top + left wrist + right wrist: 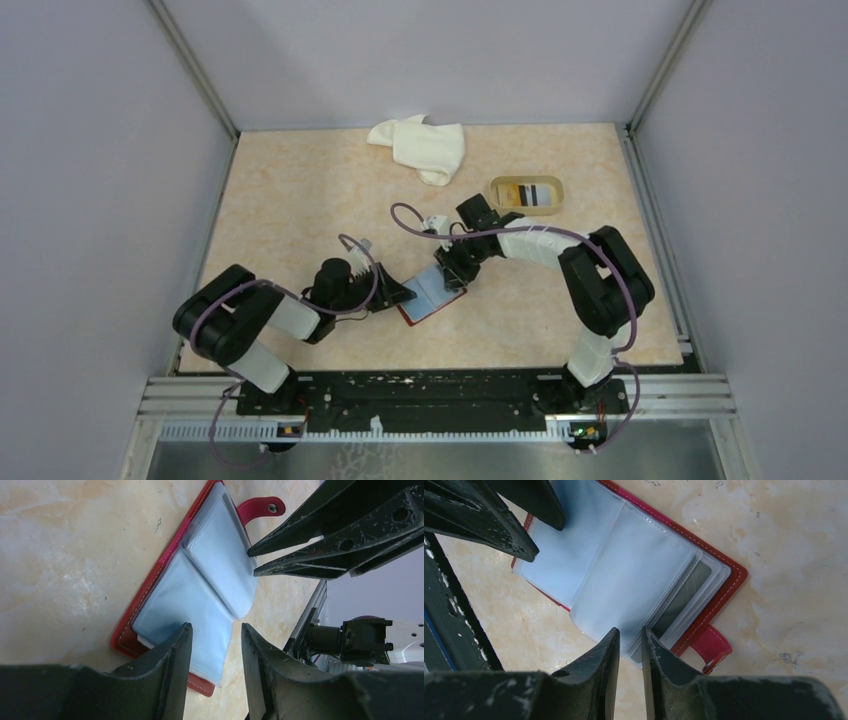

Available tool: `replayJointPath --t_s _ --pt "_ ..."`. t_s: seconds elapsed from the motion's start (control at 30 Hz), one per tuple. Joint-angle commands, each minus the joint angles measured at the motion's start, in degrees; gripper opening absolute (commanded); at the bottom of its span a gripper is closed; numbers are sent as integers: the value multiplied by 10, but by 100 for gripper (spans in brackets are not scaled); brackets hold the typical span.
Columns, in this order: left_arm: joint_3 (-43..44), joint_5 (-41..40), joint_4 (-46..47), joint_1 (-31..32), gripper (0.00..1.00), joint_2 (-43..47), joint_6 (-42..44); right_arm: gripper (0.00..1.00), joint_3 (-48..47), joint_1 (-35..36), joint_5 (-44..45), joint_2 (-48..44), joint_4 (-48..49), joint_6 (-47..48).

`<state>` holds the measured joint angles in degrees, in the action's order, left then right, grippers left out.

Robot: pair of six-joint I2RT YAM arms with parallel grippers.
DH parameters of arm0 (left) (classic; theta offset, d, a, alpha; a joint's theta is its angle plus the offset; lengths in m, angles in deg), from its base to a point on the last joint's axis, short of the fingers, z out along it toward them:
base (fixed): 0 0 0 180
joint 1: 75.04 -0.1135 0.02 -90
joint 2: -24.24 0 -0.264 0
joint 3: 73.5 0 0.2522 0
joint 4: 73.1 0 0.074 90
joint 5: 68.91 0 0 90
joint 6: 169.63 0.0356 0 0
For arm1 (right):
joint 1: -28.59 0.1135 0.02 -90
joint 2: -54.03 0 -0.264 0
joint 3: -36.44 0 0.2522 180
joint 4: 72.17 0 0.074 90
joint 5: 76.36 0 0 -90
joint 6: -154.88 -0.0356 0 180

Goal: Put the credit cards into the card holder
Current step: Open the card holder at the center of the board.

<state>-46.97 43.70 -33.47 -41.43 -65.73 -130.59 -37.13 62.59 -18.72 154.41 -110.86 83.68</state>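
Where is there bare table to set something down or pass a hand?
Widest bare patch: the far-left table, between the white cloth and the left wall. Also open: the near centre strip between the arm bases, below the card holder, and the far-right corner beyond the tray. Crowded: the centre, where the left gripper and right gripper meet over it.

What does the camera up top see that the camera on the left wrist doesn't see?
Only the top view shows the white cloth at the far edge and the beige tray with cards in it. Only the left wrist view shows the snap tab with its metal stud, and the clear plastic sleeves up close. Both show the red card holder lying open on the table, with the left gripper and right gripper at it.
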Motion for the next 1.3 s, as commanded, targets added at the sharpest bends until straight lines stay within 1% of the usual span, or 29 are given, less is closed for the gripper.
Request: replayJointPath --t_s 0.0,0.13,0.3,0.4,0.53,0.6,0.67,0.8,1.03,1.17,1.27 --pt "9 12 46 -1 46 -42 0 22 -14 31 8 15 -1 -10" --pt "8 8 53 -1 43 -68 -6 17 -12 44 39 16 5 -15" --pt "11 6 53 -1 42 -86 -7 16 -15 51 34 21 6 -27" --pt "13 4 52 -1 41 -91 -6 14 -15 57 38 22 9 -33" --pt "14 7 59 -1 41 -104 -6 13 -16 70 74 19 11 -30" --pt "12 6 62 -1 41 -108 -8 13 -14 83 107 12 15 -24" --pt "11 4 63 -1 41 -109 -10 13 -12 92 121 3 18 -21" --pt "9 -2 55 -1 40 -104 -12 15 -13 97 119 0 16 -17" --pt "8 -7 47 -1 34 -98 -13 18 -11 110 131 -5 16 -8" --pt "8 -5 52 -1 32 -101 -16 18 -13 116 142 2 14 -7" --pt "8 -2 55 0 31 -104 -18 15 -12 126 151 -4 16 -5"
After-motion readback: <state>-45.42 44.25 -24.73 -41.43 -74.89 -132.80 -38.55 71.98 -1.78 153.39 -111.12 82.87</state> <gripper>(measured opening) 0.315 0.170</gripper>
